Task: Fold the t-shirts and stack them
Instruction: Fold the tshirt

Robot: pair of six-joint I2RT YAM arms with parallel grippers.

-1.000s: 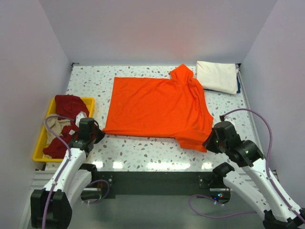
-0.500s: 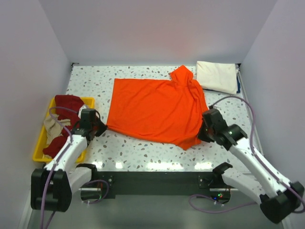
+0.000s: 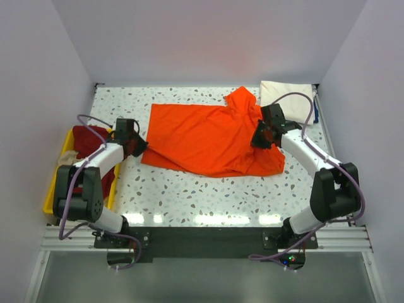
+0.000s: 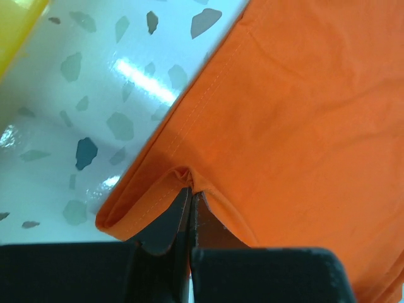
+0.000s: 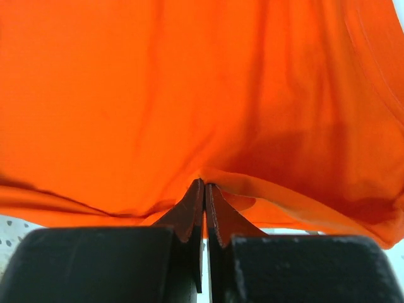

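Yellow tray (image 3: pixel 49 201): at the far left edge of the speckled table (image 3: pixel 189 189), with a dark red t-shirt (image 3: pixel 85 136) heaped inside.
Left gripper (image 4: pixel 189 194): jaws pressed together on the left hem of the orange t-shirt (image 3: pixel 202 136), pinching a small fold (the wrist view shows the stitched edge bunched at the tips).
Orange t-shirt: spread across the middle of the table, rumpled at its far right corner.
Right gripper (image 5: pixel 204 186): clamped on a fold of the same shirt, over its right side.
Cream-white t-shirt (image 3: pixel 287 101): folded in the far right corner, just beside the orange one.
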